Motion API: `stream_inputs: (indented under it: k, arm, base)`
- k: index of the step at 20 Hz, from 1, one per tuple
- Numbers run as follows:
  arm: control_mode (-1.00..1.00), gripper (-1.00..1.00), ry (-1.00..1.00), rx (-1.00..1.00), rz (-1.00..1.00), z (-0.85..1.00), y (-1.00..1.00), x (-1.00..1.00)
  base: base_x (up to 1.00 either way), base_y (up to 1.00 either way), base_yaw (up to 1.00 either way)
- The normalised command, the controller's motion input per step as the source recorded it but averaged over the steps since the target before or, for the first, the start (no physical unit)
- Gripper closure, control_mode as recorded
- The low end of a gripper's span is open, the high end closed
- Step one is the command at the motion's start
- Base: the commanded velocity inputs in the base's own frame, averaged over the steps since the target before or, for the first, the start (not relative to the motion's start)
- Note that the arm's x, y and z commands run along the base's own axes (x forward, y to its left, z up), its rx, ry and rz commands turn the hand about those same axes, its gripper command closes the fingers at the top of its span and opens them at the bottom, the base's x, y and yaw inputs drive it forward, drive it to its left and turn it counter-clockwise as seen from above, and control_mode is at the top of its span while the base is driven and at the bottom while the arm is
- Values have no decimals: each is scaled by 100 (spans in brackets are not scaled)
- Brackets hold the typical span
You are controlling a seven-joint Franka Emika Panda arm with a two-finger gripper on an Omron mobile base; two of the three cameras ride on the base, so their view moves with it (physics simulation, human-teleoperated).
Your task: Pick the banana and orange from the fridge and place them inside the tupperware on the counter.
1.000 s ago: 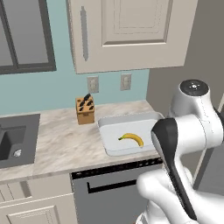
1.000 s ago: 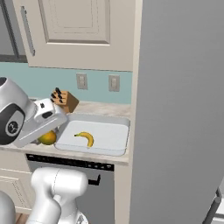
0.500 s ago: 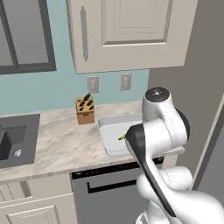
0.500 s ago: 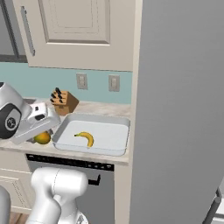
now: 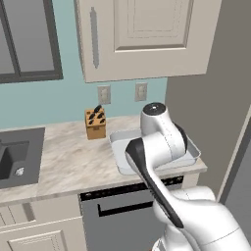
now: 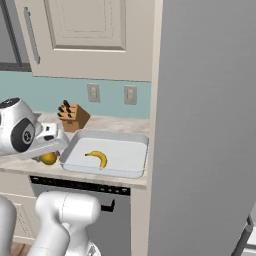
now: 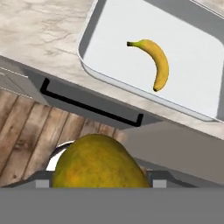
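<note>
While the gripper [image 7: 101,186] seems pinched on the orange [image 7: 100,164] short of the tupperware [image 7: 100,65], early release would drop it beside the banana [image 7: 156,61]'s tray

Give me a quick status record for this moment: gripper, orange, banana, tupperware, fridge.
gripper: shut on the orange, beside the tray's left end in the right base view
orange: held, not yet over the tray
banana: lying inside the tupperware
tupperware: on the counter, next to the fridge
fridge: door looks open
other: knife block behind the tray
</note>
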Motion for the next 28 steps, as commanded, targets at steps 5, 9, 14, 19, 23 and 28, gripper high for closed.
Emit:
stream_inputs:
  k: [5, 9, 14, 19, 23, 28]
  arm:
    - [-100, 100, -2, 9, -5, -34, 0, 48]
    - [-100, 100, -18, 5, 0, -35, 0, 39]
    - [-100, 100, -7, 0, 0, -14, 0, 35]
    - [-100, 100, 5, 1, -2, 0, -2, 30]
    - [-100, 100, 19, 4, -3, 0, 0, 33]
    - [-100, 100, 9, 1, -2, -18, 0, 42]
  base:
    - [0, 0, 0]
    - [0, 0, 0]
    - [0, 0, 0]
    - [0, 0, 0]
    - [0, 0, 0]
    - [0, 0, 0]
